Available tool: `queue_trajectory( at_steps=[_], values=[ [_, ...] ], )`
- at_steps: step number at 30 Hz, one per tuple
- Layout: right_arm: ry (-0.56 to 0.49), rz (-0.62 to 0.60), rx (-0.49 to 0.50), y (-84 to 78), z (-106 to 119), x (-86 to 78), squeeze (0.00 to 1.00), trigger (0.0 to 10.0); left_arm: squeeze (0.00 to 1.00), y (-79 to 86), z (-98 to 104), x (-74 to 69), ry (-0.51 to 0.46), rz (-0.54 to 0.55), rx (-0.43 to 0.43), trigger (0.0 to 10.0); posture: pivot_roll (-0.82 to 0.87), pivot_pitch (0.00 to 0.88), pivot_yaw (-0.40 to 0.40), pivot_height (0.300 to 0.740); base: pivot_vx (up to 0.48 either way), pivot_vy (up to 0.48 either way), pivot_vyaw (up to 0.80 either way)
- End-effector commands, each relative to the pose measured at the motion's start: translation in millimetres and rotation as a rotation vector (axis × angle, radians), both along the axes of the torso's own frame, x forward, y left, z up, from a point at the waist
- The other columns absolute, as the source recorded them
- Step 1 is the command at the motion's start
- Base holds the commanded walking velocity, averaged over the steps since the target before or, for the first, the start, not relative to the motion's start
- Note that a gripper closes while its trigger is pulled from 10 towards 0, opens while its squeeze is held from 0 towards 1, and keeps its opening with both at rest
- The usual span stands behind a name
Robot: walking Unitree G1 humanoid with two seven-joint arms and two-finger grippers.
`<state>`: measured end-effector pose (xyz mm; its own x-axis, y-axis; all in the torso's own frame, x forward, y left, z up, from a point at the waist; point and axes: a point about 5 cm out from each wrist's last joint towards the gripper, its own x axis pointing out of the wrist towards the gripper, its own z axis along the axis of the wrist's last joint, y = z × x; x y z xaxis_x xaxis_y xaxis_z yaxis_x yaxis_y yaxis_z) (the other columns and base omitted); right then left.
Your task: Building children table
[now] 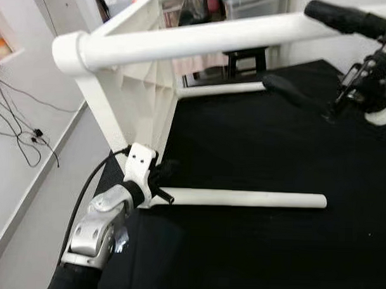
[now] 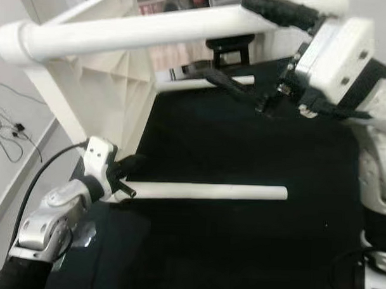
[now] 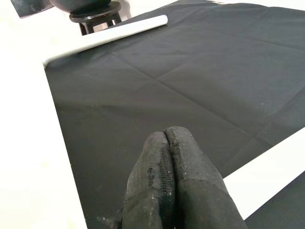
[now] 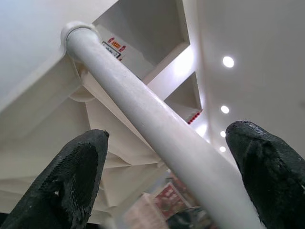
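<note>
Bright ceiling spotlights (image 4: 228, 61), soft focus, washed-out white glare

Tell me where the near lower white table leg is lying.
The near lower white leg lies flat on the black cloth, attached to the upended white table, its near end at the left gripper.

home room | cluttered shelves (image 1: 248, 4) | floor cables (image 1: 19, 135) | stool (image 1: 247, 57)

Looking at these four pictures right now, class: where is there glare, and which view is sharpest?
Right wrist view: ceiling lights flare bright behind the attached leg. Eye views: soft, white frame overexposed. Left wrist view: sharpest, cloth creases crisp beyond the shut left gripper.
</note>
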<state>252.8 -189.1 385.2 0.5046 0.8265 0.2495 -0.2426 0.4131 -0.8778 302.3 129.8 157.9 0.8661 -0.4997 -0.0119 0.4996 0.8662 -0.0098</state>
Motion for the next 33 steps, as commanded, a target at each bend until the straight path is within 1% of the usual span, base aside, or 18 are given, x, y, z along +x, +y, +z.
queue_trajectory(
  at_steps=[1,2,3,4,6,7,9,10,12,13,16,20,21,22,28,33],
  values=[
    [-0.084,-0.059,-0.089,9.0,2,8.0,0.0,10.0,0.0,4.3,-2,1.7,0.009,0.024,-0.009,10.0,-0.18,0.0,0.178,0.74,0.0,0.0,0.0],
    [-0.084,-0.059,-0.089,9.0,2,8.0,0.0,10.0,0.0,4.3,-2,1.7,0.009,0.024,-0.009,10.0,-0.18,0.0,0.178,0.74,0.0,0.0,0.0],
    [-0.124,-0.105,-0.132,10.2,5,13.0,0.0,10.0,0.0,3.8,-2,2.0,0.009,0.026,-0.011,10.0,-0.18,0.0,0.176,0.74,0.0,0.0,0.0],
    [-0.124,-0.105,-0.132,10.2,5,13.0,0.0,10.0,0.0,3.8,-2,2.0,0.009,0.026,-0.011,10.0,-0.18,0.0,0.176,0.74,0.0,0.0,0.0],
    [-0.185,-0.198,-0.202,7.9,11,22.6,0.0,10.0,0.0,2.1,-3,1.2,0.012,0.031,-0.025,10.0,-0.19,0.0,0.168,0.74,0.0,0.0,0.0],
    [-0.185,-0.198,-0.202,7.9,11,22.6,0.0,10.0,0.0,2.1,-3,1.2,0.012,0.031,-0.025,10.0,-0.19,0.0,0.168,0.74,0.0,0.0,0.0],
    [-0.22,-0.271,-0.285,5.0,15,28.7,0.0,10.0,0.0,1.4,-4,-0.3,0.014,0.038,-0.037,10.0,-0.19,0.0,0.162,0.74,0.0,0.0,0.0],
    [-0.22,-0.271,-0.285,5.0,15,28.7,0.0,10.0,0.0,1.4,-4,-0.3,0.014,0.038,-0.037,10.0,-0.19,0.0,0.162,0.74,0.0,0.0,0.0],
    [-0.233,-0.312,-0.358,4.3,15,33.3,0.0,10.0,0.0,1.1,-5,-0.9,0.015,0.045,-0.045,10.0,-0.2,0.0,0.153,0.74,0.0,0.0,0.0],
    [-0.233,-0.312,-0.358,4.3,15,33.3,0.0,10.0,0.0,1.1,-5,-0.9,0.015,0.045,-0.045,10.0,-0.2,0.0,0.153,0.74,0.0,0.0,0.0],
    [-0.248,-0.371,-0.412,1.1,17,39.7,0.0,10.0,0.0,0.2,-5,-0.9,0.014,0.053,-0.06,10.0,-0.21,0.0,0.143,0.74,0.0,0.0,0.0],
    [-0.263,-0.406,-0.411,-0.9,20,43.1,0.0,10.0,0.0,0.3,-6,-1.2,0.016,0.06,-0.07,10.0,-0.21,0.0,0.14,0.74,0.0,0.0,0.0],
    [-0.279,-0.425,-0.4,-2.0,23,45.1,0.0,4.6,0.0,0.5,-7,-1.7,0.019,0.063,-0.073,10.0,-0.21,0.0,0.137,0.74,0.0,0.0,0.0],
    [-0.289,-0.434,-0.39,-2.5,24,46.1,0.0,0.0,0.0,0.8,-8,-2.3,0.022,0.067,-0.074,10.0,-0.21,0.0,0.134,0.74,0.0,0.0,0.0],
    [-0.303,-0.444,-0.376,-3.4,26,48.4,0.0,0.0,0.0,1.6,-9,-2.8,0.026,0.079,-0.079,10.0,-0.21,0.0,0.131,0.74,0.0,0.0,0.0],
    [-0.292,-0.446,-0.38,-4.8,22,50.5,0.0,0.0,0.0,7.3,-9,-1.3,0.027,0.102,-0.074,10.0,-0.21,0.0,0.129,0.74,0.0,0.0,0.0]
  ],
)
